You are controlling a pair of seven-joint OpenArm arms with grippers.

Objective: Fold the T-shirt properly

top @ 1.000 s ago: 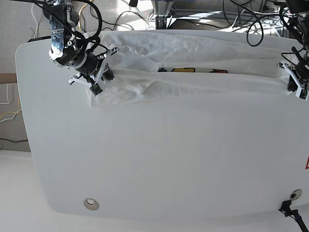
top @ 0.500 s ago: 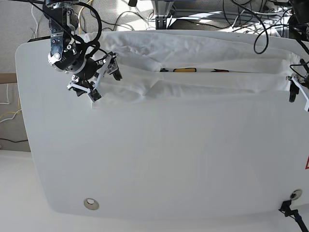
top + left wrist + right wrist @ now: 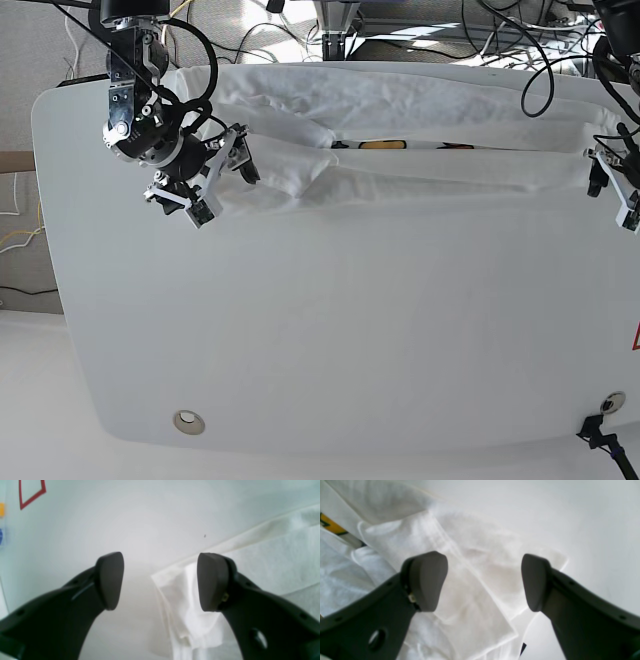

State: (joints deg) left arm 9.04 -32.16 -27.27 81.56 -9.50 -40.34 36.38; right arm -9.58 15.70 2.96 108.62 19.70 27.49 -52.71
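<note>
T-shirt [image 3: 420, 160] is lying folded lengthwise along table's [image 3: 330, 340] far edge. Both grippers, left gripper [image 3: 160, 580] and right gripper [image 3: 483, 581], are hovering spread, empty. Cloth is looking thin, limp, probably slippery; grab the layered end corners.

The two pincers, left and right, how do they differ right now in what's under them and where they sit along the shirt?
The left pincer hangs over the shirt's end corner, mostly bare table between its tips; the right pincer hangs over folded cloth that fills its gap. In the base view the left pincer sits at the shirt's right end, the right pincer at its bunched left end. Both are open and hold nothing.
</note>
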